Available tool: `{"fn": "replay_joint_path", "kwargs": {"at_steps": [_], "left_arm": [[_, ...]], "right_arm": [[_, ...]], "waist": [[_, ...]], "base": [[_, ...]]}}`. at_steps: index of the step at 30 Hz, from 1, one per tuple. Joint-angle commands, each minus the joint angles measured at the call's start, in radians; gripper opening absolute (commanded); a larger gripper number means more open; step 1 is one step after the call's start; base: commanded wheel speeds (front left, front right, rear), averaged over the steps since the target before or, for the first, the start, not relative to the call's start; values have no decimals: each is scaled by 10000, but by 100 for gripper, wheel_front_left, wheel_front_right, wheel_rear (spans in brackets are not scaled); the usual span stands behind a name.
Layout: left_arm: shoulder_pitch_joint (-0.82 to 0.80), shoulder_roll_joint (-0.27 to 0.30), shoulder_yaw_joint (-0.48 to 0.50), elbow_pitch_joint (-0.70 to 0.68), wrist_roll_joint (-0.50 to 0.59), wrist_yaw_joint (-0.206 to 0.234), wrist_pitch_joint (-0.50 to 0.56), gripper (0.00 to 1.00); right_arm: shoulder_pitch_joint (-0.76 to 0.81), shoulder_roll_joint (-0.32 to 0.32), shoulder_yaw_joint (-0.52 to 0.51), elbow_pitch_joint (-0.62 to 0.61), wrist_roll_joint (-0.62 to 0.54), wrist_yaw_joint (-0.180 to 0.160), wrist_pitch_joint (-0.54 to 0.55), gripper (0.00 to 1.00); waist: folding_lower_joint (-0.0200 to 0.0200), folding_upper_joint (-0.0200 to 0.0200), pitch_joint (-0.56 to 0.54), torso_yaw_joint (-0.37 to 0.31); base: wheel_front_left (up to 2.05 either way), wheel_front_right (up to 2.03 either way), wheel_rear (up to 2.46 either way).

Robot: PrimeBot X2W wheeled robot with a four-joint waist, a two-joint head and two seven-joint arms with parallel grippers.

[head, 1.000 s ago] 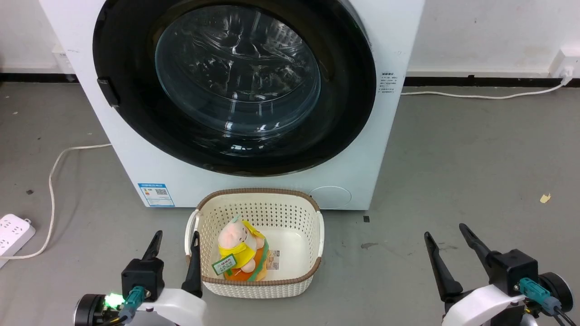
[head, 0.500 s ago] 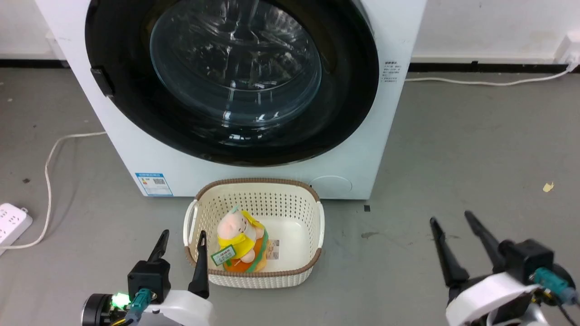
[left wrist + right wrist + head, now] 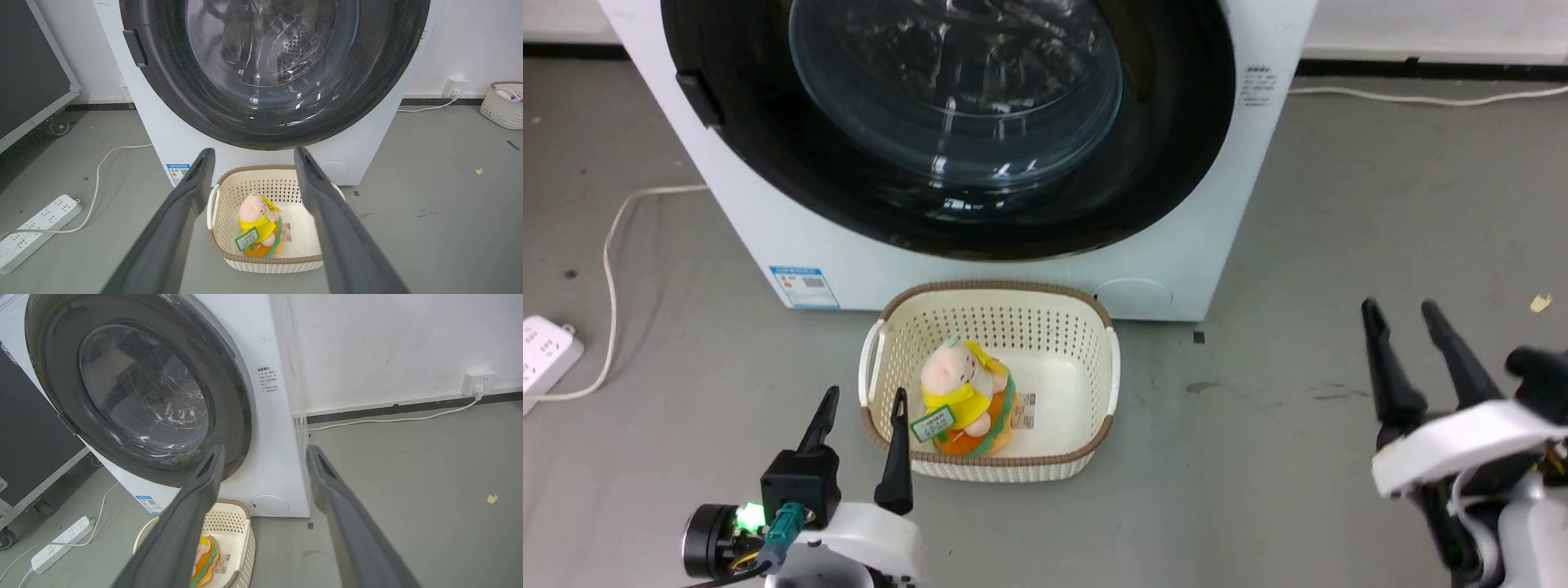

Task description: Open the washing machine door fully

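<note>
Fingers of the left gripper (image 3: 865, 395) and right gripper (image 3: 1399, 307) stand wide apart, empty, likely readied for a pull. Just right of the left gripper sits a basket (image 3: 996, 291). Ahead of the 2 grippers, the washing machine door (image 3: 1176, 163) lies shut against the washing machine (image 3: 768, 237), its handle tab (image 3: 698, 98) ahead-left of the left gripper.

The washing machine door (image 3: 947, 114) is a glossy black ring around clear, reflective glass, set in the smooth white casing of the washing machine (image 3: 866, 269). Just in front of the washing machine, the basket (image 3: 1013, 327) is cream perforated plastic with a brown woven-look rim, and the toy (image 3: 964, 388) in it is soft plush cloth. The floor (image 3: 1298, 245) around the washing machine is matt grey, scuffed and stained.
</note>
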State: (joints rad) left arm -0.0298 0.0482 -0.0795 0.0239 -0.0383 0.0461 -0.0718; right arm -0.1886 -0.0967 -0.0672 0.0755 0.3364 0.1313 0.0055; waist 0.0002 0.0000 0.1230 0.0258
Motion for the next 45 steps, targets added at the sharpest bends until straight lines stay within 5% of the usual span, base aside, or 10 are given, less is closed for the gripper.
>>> {"fn": "replay_joint_path", "kwargs": {"at_steps": [1, 23, 24, 25, 26, 45], "left_arm": [[-242, 8, -67, 3, -58, 85, -106, 100], [-926, 11, -781, -64, -427, 594, -565, 100], [-949, 11, -817, -62, -443, 614, -586, 100], [-974, 11, -854, -61, -459, 632, -607, 100], [-1001, 11, -891, -60, -477, 650, -628, 100], [-1502, 14, -1616, 1, -928, 1072, -1046, 100]], "right_arm": [[-392, -86, -116, 139, 349, -2, 68, 100], [-4427, -384, -1031, 2528, 2740, -3, 1289, 100], [-4626, -394, -1071, 2673, 2836, -3, 1353, 69], [-4821, -405, -1111, 2821, 2927, -3, 1407, 27], [-5016, -417, -1151, 2958, 3015, -3, 1454, 0], [-9014, -1038, -1980, 6986, 4872, -4, 3688, 0]], "waist": [[-2, 0, 134, 62], [-2, 0, 1438, 627], [-2, 0, 1494, 652], [-2, 0, 1550, 679], [-2, 0, 1606, 709], [-2, 0, 2670, 1402]], "base": [[0, 0, 0], [0, 0, 0], [0, 0, 0], [0, 0, 0], [0, 0, 0], [0, 0, 0]]}}
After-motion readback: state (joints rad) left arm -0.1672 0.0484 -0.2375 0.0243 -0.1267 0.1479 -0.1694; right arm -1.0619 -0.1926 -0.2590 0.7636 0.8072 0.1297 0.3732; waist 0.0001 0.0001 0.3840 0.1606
